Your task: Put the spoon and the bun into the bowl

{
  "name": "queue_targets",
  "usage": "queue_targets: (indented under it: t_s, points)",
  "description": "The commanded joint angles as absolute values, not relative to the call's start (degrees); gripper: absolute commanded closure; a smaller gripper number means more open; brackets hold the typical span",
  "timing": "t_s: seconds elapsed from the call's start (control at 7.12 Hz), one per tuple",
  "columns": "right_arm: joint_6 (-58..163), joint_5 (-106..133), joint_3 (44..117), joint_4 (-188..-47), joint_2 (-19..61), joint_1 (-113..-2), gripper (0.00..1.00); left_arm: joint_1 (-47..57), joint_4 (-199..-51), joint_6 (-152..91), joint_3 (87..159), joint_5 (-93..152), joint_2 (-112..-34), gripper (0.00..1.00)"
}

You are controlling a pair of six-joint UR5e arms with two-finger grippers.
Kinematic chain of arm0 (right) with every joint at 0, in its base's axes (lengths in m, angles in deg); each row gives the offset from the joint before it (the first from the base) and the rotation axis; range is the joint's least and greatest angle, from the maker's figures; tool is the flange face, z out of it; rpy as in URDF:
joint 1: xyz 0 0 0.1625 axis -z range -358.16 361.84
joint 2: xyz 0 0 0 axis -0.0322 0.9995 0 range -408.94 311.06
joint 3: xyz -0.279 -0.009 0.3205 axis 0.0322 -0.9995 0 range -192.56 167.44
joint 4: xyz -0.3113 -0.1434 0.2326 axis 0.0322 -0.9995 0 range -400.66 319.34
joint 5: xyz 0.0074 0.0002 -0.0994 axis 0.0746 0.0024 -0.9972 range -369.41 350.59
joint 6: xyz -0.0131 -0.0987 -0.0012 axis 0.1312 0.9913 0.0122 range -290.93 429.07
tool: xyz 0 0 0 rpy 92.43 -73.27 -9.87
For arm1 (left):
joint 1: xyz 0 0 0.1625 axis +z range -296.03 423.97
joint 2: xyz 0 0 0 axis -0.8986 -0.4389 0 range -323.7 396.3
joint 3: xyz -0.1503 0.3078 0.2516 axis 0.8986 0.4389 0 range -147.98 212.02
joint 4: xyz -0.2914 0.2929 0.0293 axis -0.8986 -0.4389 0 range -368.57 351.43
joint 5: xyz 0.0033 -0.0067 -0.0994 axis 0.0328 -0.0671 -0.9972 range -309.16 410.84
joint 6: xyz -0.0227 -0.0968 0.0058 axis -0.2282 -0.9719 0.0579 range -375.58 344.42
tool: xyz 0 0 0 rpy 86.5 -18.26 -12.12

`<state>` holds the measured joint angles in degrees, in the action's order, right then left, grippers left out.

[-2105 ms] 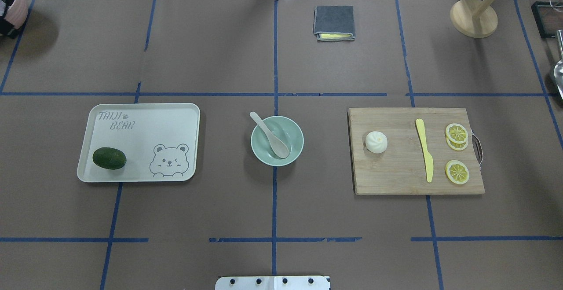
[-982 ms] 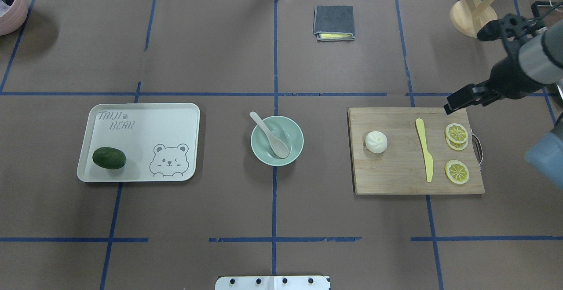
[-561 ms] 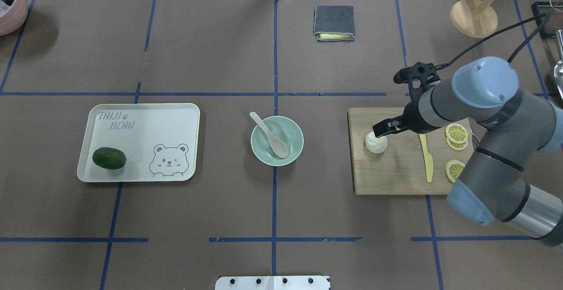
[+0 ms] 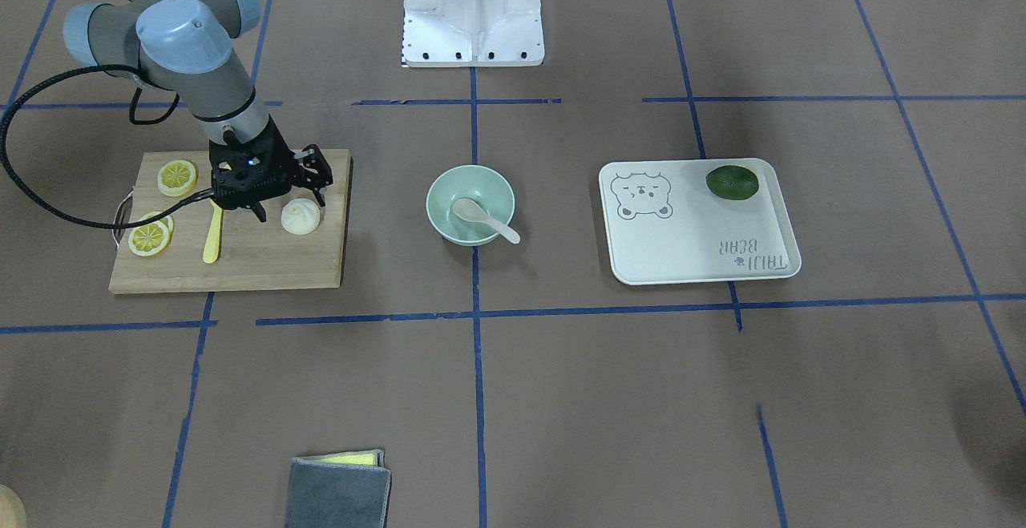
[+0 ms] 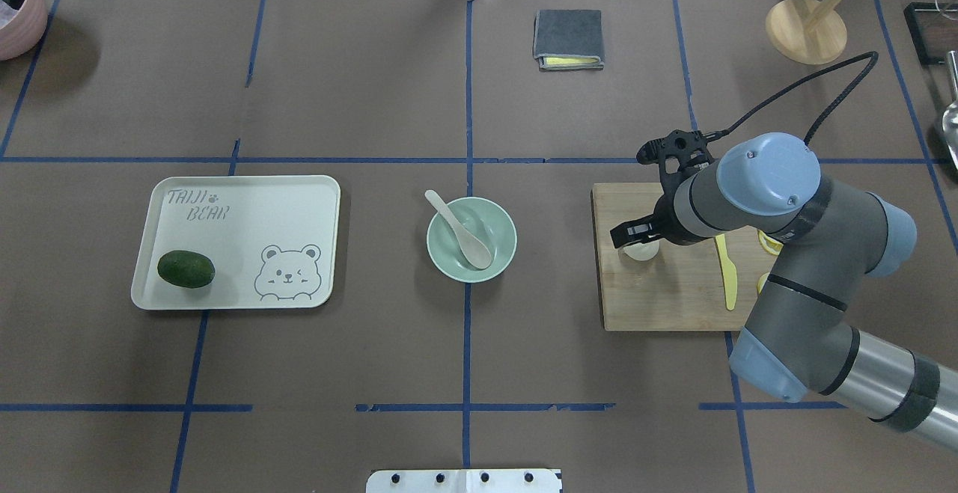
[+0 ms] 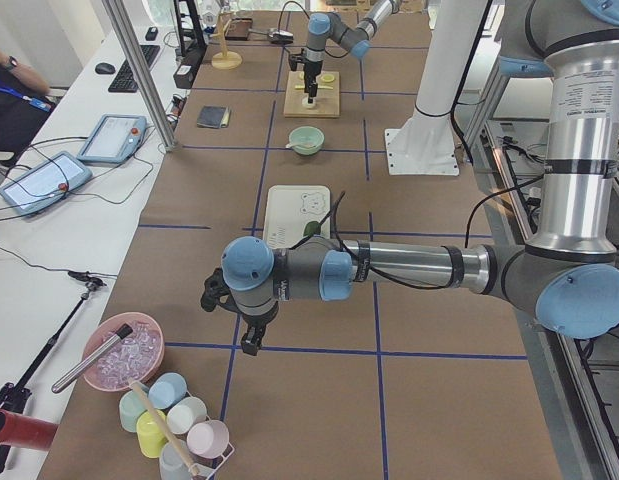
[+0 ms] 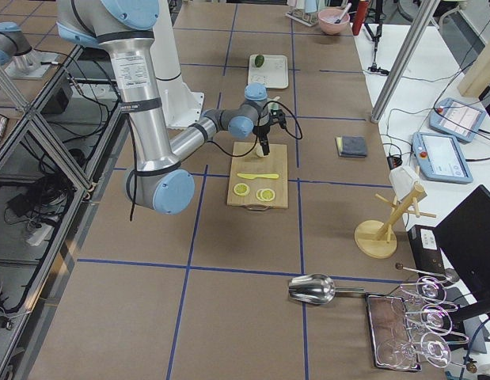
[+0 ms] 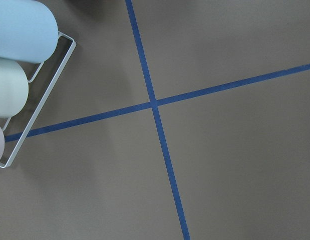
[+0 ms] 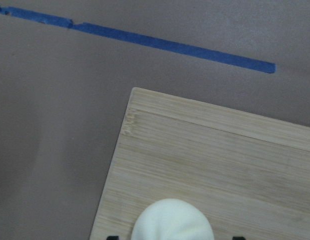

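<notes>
The off-white spoon (image 5: 458,229) lies in the mint-green bowl (image 5: 490,265) at the table's middle, handle over the far-left rim. It shows in the front view too, spoon (image 4: 485,222) in bowl (image 4: 449,191). The white bun (image 4: 300,217) sits on the wooden cutting board (image 4: 264,259). My right gripper (image 4: 290,206) is open just above the bun, fingers on either side. The right wrist view shows the bun (image 9: 174,221) between the fingertips. From overhead the gripper (image 5: 638,239) hides most of the bun (image 5: 644,253). My left gripper (image 6: 241,335) hovers far off by the cups; I cannot tell its state.
The board also holds a yellow knife (image 5: 727,276) and lemon slices (image 4: 151,237). A tray (image 5: 239,209) with a dark green avocado (image 5: 185,268) lies left of the bowl. A grey cloth (image 5: 568,38) and a wooden stand (image 5: 806,29) are at the back. A cup rack (image 8: 14,85) is under the left wrist.
My right arm has come in from the right, crossed the board and is still moving slowly over the bun, now covering most of it from overhead. The spoon, bowl and bun have not moved.
</notes>
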<state>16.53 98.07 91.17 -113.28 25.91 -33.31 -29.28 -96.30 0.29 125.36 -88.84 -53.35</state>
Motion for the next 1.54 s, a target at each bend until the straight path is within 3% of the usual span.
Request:
queue_targets:
  t_s: [0.0, 0.56, 0.98, 1.4]
  points:
    - [16.59, 98.17, 91.06, -113.26, 25.86, -33.14, 1.0, -29.28, -96.37, 0.32, 125.36, -89.08, -53.35, 0.0]
    - [12.76, 98.17, 93.35, -114.57, 22.89, -32.61, 1.0, -29.28, -97.07, 0.32, 125.36, -89.26, -53.26, 0.0]
    - [2.22, 93.11, 92.65, -130.55, 6.12, -27.36, 1.0, -29.28, -97.07, 0.32, 125.27, -89.26, -53.26, 0.0]
    - [-4.32, 84.47, 79.25, -130.22, -4.8, -22.16, 1.0, -29.28, -97.07, 0.32, 125.71, -89.44, -53.26, 0.0]
